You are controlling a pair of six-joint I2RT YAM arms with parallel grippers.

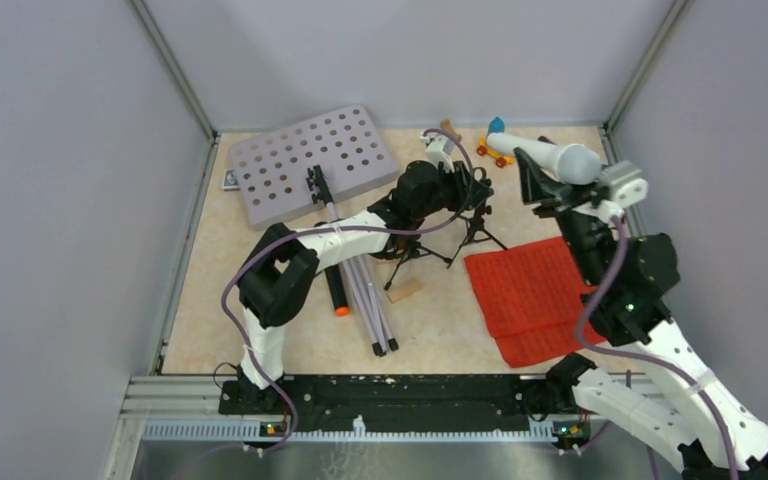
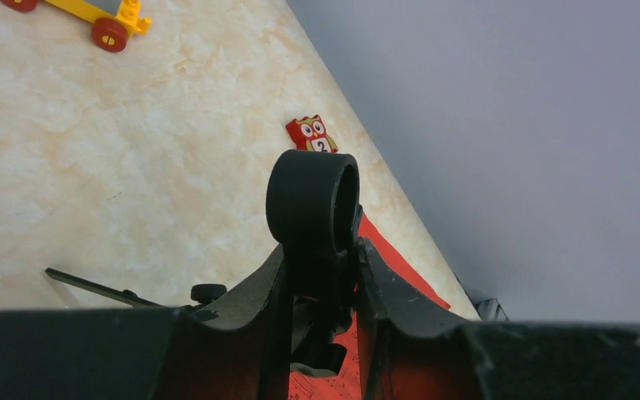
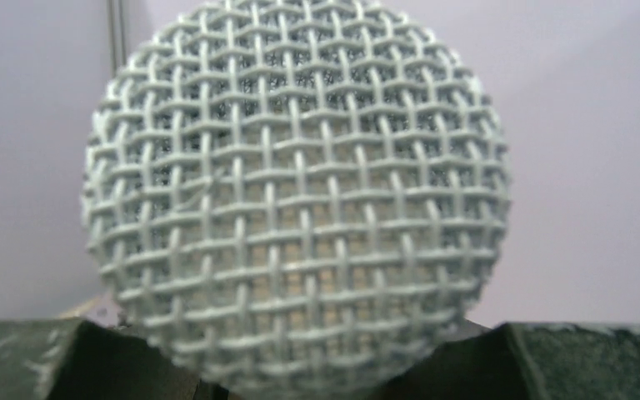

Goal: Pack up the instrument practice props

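L: left gripper [image 2: 323,271] jaws pinch the stem of the black ring clip [image 2: 312,196] on the small tripod [image 1: 478,230], mid-table | R: right gripper [image 3: 317,371] jaws closed on the white microphone [image 3: 300,192], held up at far right | RISK: if the tripod is lifted by the clip alone it may swing, and its spread legs may snag the red cloth [image 1: 535,295]; the round microphone body may slip out.

A blue-and-yellow toy car [image 1: 495,143] sits at the counter's [image 1: 260,320] far edge, about 1 o'clock. Just beside it, toward 12 o'clock, lies a small wooden block [image 1: 449,128]. Another wooden block [image 1: 405,291] lies near the centre. A small dark tile [image 1: 230,180] rests at 10 o'clock. In the left wrist view, a red owl tile [image 2: 312,133] marked 2 lies at the counter's edge by the wall.
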